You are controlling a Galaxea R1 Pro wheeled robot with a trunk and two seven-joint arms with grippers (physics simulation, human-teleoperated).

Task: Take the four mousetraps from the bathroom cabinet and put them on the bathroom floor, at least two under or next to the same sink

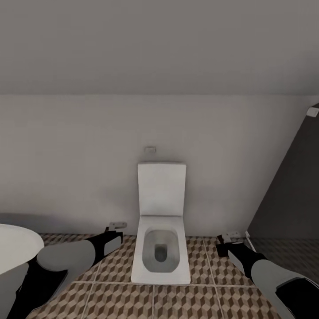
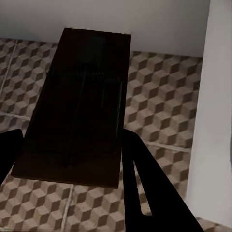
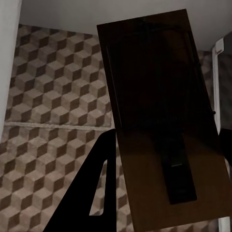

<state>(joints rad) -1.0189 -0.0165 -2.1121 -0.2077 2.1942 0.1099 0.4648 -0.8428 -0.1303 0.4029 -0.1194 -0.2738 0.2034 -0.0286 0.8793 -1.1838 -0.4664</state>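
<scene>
My left gripper (image 1: 116, 230) sits at about eight o'clock in the head view, low over the bathroom floor (image 1: 208, 301), and my right gripper (image 1: 230, 238) at about four o'clock, with the white toilet (image 1: 160, 248) between them against the pale wall (image 1: 79, 155), lid up. My left jaws are clamped on a mousetrap (image 2: 79, 108): in the left wrist view the dark wooden board lies between my two black fingers (image 2: 145, 188), its wire parts faintly visible on top, hanging above the cube-patterned tiles. My right jaws grip a second mousetrap (image 3: 162, 116): in the right wrist view that brown board stands tilted between my fingers (image 3: 92, 188), a dark bar running along its face, the tiles beneath it. In the head view a white sink rim (image 1: 13, 248) curves in at nine o'clock beside my left arm, and a dark grey panel (image 1: 292, 195) rises at three o'clock.
</scene>
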